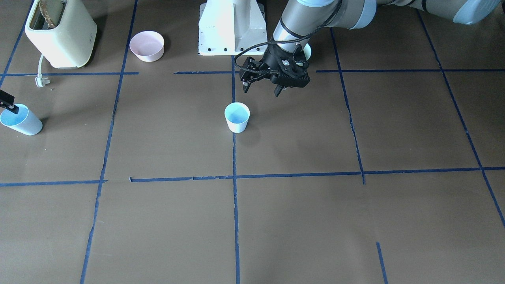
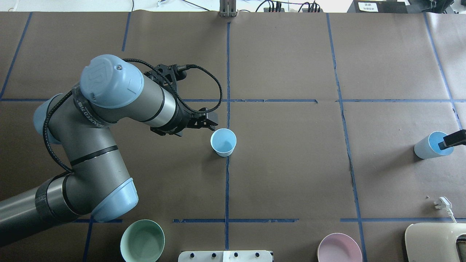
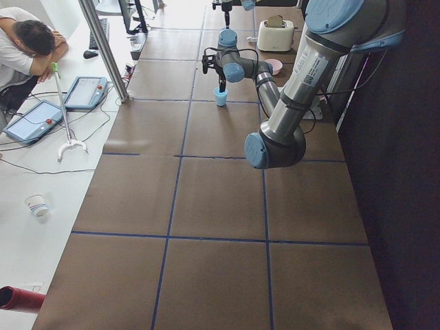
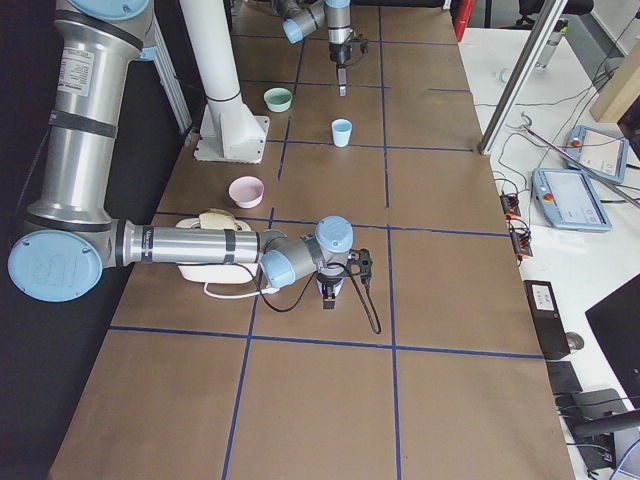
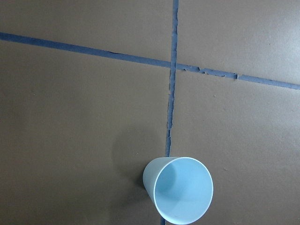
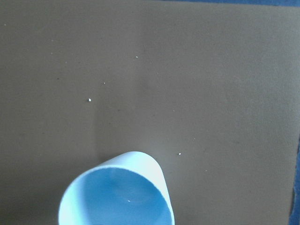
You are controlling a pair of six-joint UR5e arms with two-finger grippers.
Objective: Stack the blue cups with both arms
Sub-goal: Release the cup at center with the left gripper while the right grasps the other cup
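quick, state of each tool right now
Left tool: open, empty, near the centre blue cup.
Right tool: finger inside the other blue cup; grip cannot be told.

Brown paper covers the table [image 1: 300, 221], crossed by a dark blue tape grid [image 1: 235, 197]. The centre cup [image 1: 237, 117] reads whitish outside, brighter blue inside, and so does the cup on the right [image 2: 429, 146]. The left arm [image 2: 91, 160] is grey with light blue caps, the left gripper [image 2: 212, 123] black. There's a pink bowl [image 1: 147, 45], a mint-green bowl [image 2: 142, 241], a cream toaster [image 1: 61, 33] and a white pedestal [image 1: 230, 27].

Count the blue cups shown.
2. One blue cup stands at the table's centre, beside the left gripper; the other blue cup is at its right end, at the right gripper.
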